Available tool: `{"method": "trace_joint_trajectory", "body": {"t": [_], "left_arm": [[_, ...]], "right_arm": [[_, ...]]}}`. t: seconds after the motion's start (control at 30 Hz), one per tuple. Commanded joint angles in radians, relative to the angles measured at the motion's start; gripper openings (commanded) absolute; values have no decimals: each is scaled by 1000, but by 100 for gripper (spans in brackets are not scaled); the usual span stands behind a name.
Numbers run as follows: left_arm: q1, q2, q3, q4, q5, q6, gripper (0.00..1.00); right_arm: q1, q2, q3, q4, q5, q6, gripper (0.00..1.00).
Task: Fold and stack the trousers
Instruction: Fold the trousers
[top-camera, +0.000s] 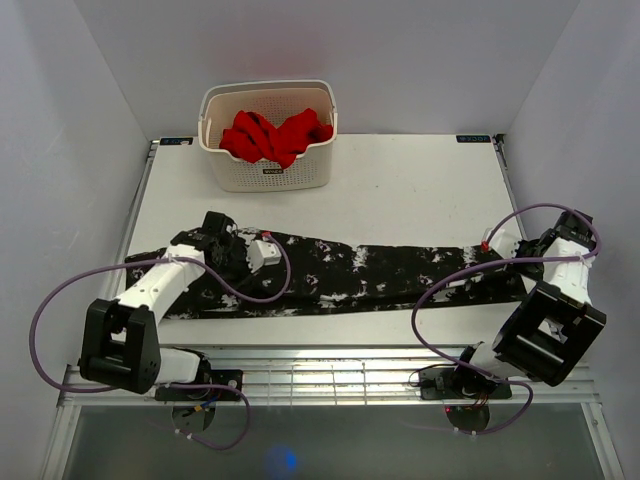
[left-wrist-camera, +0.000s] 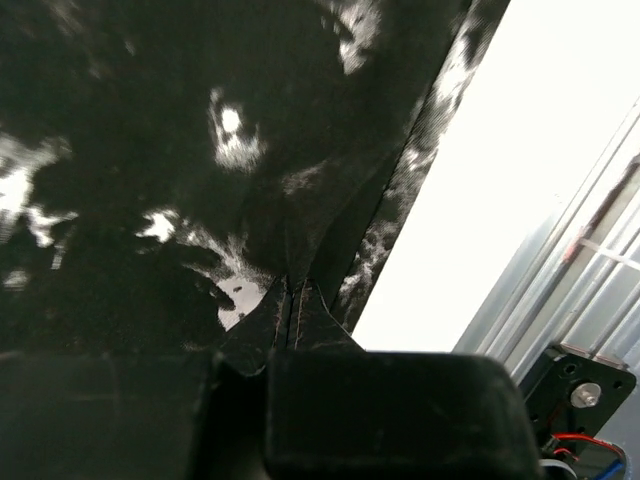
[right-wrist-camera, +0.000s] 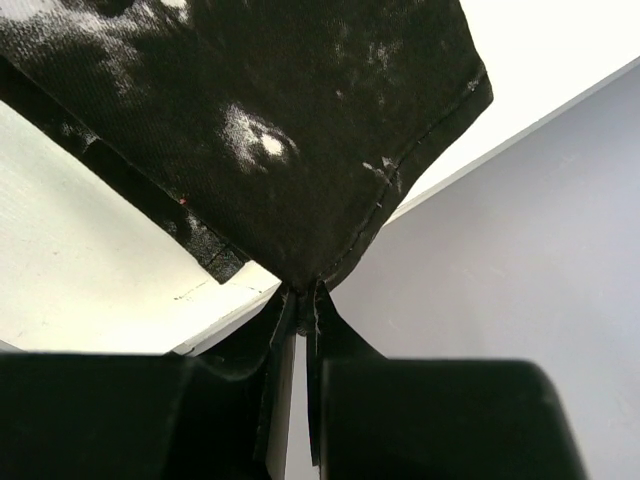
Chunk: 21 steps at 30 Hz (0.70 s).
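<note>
Left pincer (left-wrist-camera: 290, 300) and right pincer (right-wrist-camera: 305, 298) clamp, seemingly, the left half and the right end of trousers (top-camera: 380, 275) lying left-to-right.

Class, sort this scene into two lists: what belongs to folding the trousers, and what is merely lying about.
Job: speckled black trousers; left tool and right tool, both shut on them.
Lying about: white basket; red garment inside it.

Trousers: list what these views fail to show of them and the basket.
Top view: the trousers' left end lies under the left arm, the right end behind the right arm.
Left wrist: fabric fills much of the frame, blurred; which part the left gripper pinches is unclear.
Top view: basket walls hide the red garment's lower part.
</note>
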Motion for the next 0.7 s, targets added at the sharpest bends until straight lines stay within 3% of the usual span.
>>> {"method": "trace_joint_trajectory", "body": {"t": [0.0, 0.37, 0.67], "left_arm": [[-4, 37, -59, 48, -65, -16, 0], [-36, 127, -234, 204, -179, -45, 0], [-18, 195, -294, 246, -308, -13, 0]], "right_arm": [[6, -4, 20, 6, 5, 15, 8], [8, 2, 25, 11, 17, 20, 8], [-23, 54, 166, 6, 23, -14, 8]]}}
